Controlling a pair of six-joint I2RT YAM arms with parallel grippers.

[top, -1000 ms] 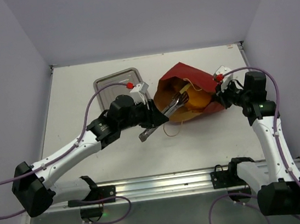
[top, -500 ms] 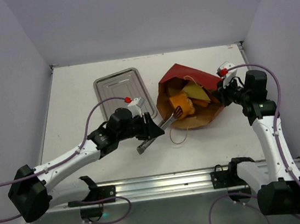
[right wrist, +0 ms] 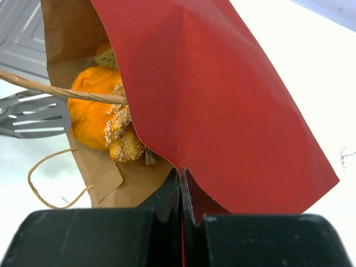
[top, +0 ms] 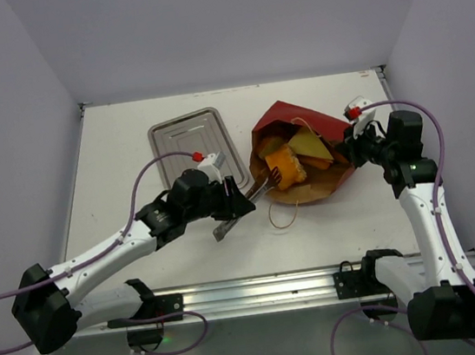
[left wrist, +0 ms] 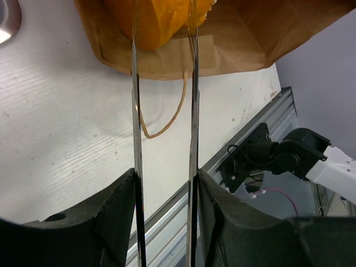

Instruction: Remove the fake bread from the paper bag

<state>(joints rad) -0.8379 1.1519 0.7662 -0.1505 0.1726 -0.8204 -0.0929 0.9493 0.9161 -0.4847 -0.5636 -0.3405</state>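
The red paper bag (top: 300, 124) lies on its side, its mouth toward the left. My right gripper (top: 349, 147) is shut on its red edge, seen up close in the right wrist view (right wrist: 182, 178). My left gripper (top: 234, 206) holds metal tongs (top: 255, 193), whose open tips are beside a chunky orange bun (top: 285, 169) at the bag's mouth. In the left wrist view the tong blades (left wrist: 135, 111) run up to the bun (left wrist: 161, 19). A pale yellow wedge (top: 310, 143) and another orange piece (top: 269, 147) lie inside the bag. The bun's seeded end shows in the right wrist view (right wrist: 94, 117).
A silver metal tray (top: 181, 137) lies left of the bag, behind my left arm. A thin loop handle (top: 282, 215) trails from the bag's mouth onto the white table (top: 112, 159). The aluminium rail (top: 261, 290) runs along the near edge.
My left arm has drawn back toward the near left, and the orange bun now lies at the bag's mouth. The wedge inside has come into view. The right gripper holds still.
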